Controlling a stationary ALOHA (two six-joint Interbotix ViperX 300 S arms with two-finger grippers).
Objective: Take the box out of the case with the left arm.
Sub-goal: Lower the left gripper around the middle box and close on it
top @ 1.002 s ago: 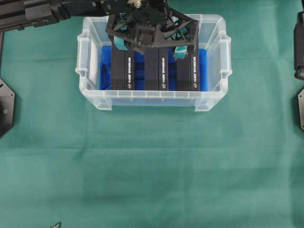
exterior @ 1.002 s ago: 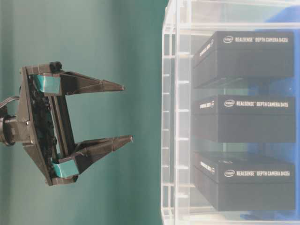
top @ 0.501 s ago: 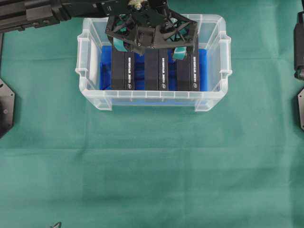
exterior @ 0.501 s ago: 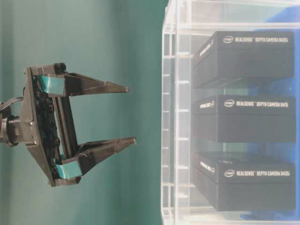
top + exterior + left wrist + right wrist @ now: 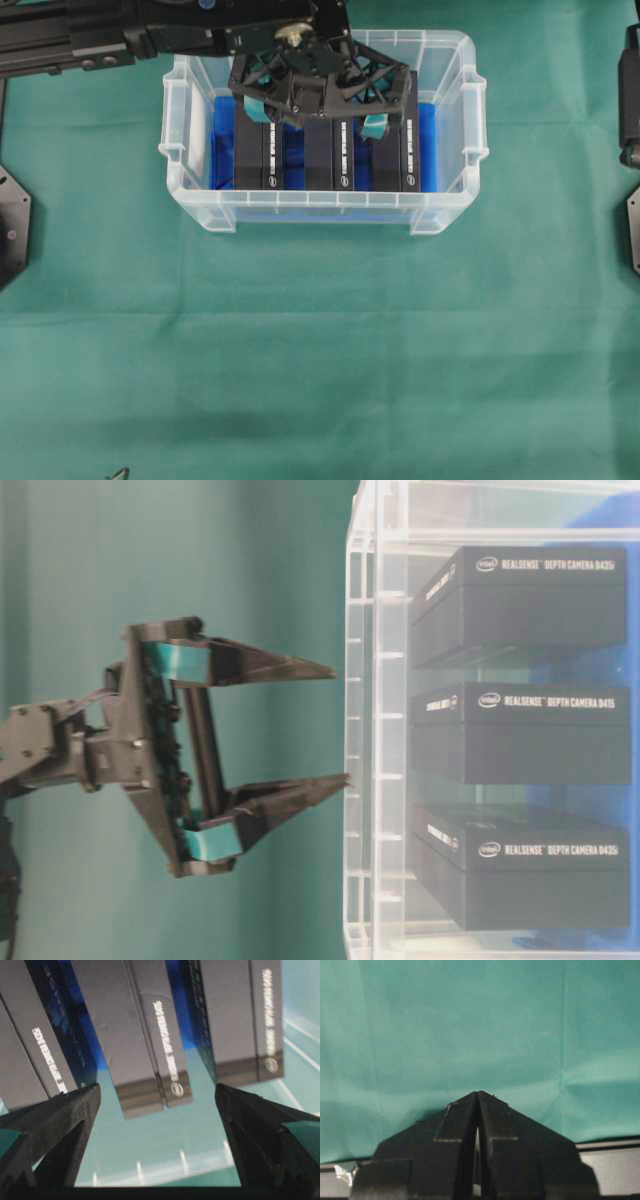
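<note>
The case [image 5: 320, 207] is a clear plastic bin with a blue lining, standing at the top middle of the green cloth. Three black boxes stand side by side in it: a left box [image 5: 258, 150], a middle box [image 5: 330, 155] and a right box [image 5: 400, 152]. My left gripper [image 5: 316, 112] hangs open over the case, its fingers straddling the middle box [image 5: 145, 1035]. In the table-level view the left gripper [image 5: 340, 723] has its fingertips level with the case's rim [image 5: 362, 730], apart from the boxes. The right gripper [image 5: 478, 1094] is shut over bare cloth, holding nothing.
Green cloth [image 5: 320, 350] covers the table. The right arm [image 5: 630, 95] rests at the right edge. Black base plates sit at the left edge [image 5: 12, 225] and the right edge [image 5: 632, 230].
The left gripper has come down toward the case, from well above the rim to rim level. Its jaws have stayed open. The boxes have not moved.
</note>
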